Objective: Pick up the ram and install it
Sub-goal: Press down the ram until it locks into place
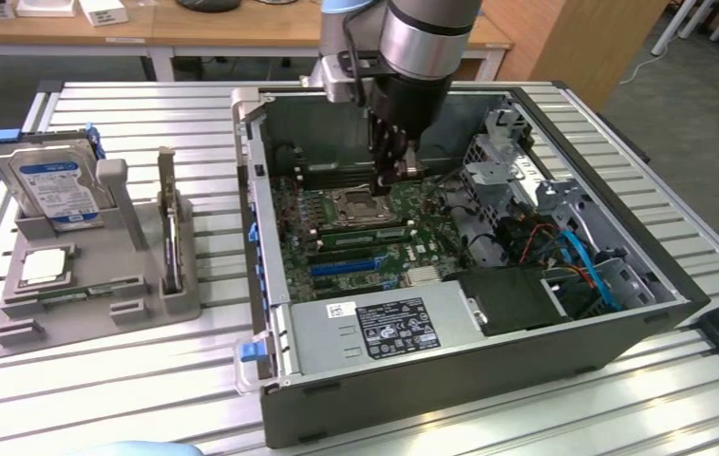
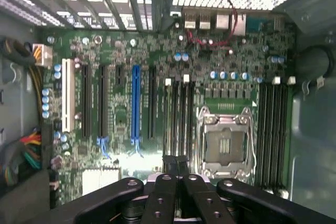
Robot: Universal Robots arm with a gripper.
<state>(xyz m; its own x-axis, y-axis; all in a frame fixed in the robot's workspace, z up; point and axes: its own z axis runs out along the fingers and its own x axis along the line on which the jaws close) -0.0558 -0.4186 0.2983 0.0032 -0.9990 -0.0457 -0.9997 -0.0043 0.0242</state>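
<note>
Slatted desk point(image 1: 105, 380) is carrying an open computer case point(image 1: 486, 380). Inside it, the end effector point(image 1: 397, 176) is hanging closed above the motherboard point(image 2: 157, 56); it is not pinching the ram. That thin, light, stiff stick is probably fragile, best gripped by its short ends.

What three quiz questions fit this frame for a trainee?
1. True or false: the robot's black hand is down inside the open dark-grey metal computer case, above the green motherboard.
2. Where is the silver hard drive with the blue label? A) in the grey plastic holder at the exterior view's left B) inside the case C) in the hand
3. What colour is the odd slot among the black expansion slots?
Key: 1 true; 2 A; 3 blue.
</note>
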